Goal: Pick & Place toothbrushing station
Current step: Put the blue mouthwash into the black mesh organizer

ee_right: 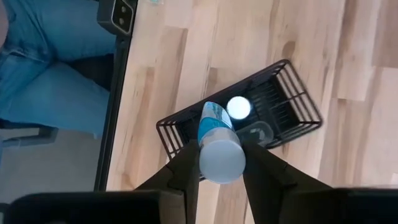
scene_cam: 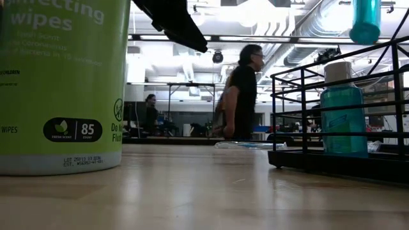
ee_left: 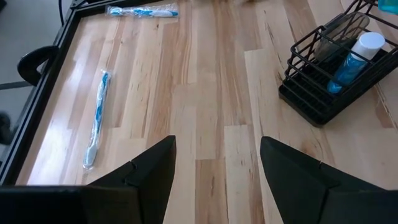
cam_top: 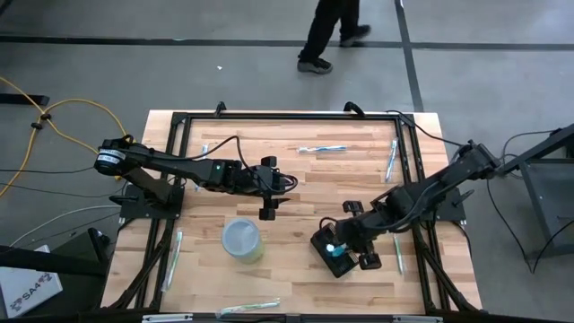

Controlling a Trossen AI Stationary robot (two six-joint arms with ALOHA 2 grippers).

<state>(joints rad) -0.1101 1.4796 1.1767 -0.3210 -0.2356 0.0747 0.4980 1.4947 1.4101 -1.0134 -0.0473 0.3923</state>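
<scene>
In the right gripper (ee_right: 222, 163), pinched between both dark fingers a slim teal plastic bottle (ee_right: 213, 124), jaws part-way closed against its sides. Hung there directly above the toothbrushing station (ee_right: 292, 93), a small black rectangular wire-basket holder, bottle clear of its rim. Seen from above, found that holder (cam_top: 321, 247) standing on the pale wooden plank table (cam_top: 305, 188), in the right half, toward the near edge and well right of the round green wipes canister with a pale lid (cam_top: 242, 240). Inside the holder, noted a second teal bottle with a white cap (scene_cam: 344, 108) standing upright, plus a dark rounded item beside it, too unclear to name. From table height, caught only the held bottle's lower end (scene_cam: 365, 19) above the wire frame (scene_cam: 332, 160), with the canister (scene_cam: 61, 83) large at the other side.

At the left gripper (ee_left: 217, 146), kept the jaws about half open with nothing between them, hovering over bare planks near the table's middle (cam_top: 267, 208), apart from the holder (ee_left: 329, 93).

Scattered around the table's edges, spotted clear-wrapped blue-and-white toothbrushes (ee_left: 97, 118), lying flat. Beyond the far edge, glimpsed a person in dark clothes (cam_top: 327, 36) on the grey floor.
</scene>
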